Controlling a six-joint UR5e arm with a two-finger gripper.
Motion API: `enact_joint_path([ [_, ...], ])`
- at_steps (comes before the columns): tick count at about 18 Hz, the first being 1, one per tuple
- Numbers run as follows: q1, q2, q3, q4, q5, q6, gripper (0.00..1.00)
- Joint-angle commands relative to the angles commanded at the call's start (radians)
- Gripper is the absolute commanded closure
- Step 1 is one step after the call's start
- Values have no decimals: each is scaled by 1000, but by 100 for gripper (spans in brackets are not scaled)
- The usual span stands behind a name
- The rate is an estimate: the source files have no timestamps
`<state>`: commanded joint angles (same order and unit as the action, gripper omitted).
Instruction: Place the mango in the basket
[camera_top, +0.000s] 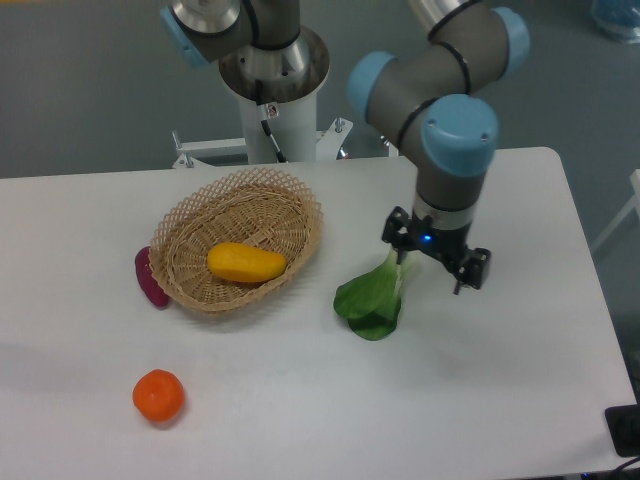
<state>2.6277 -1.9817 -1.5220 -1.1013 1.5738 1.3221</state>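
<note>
Mango (246, 263): smooth, glossy yellow-orange, elongated oval, lying lengthwise inside basket (288, 196), on its floor. Basket: oval, light tan woven wicker, open lattice rim, on white tabletop (300, 400). Pincer (437, 261): open, fingers spread, holding nothing, above tabletop right of basket. Flat green leaf (369, 299) just beside pincer. Round orange fruit (159, 395) near front. Purple item (150, 278) touching basket's left side

text: none legible | labels: small tag on robot base (271, 110); print too small to read
</note>
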Motion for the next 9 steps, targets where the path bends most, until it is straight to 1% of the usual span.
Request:
enact_joint_path([
  [2, 0, -16, 32, -21, 8, 5, 0],
  [6, 11, -22, 34, -19, 8, 12, 0],
  [9, 23, -23, 28, -19, 8, 49, 0],
])
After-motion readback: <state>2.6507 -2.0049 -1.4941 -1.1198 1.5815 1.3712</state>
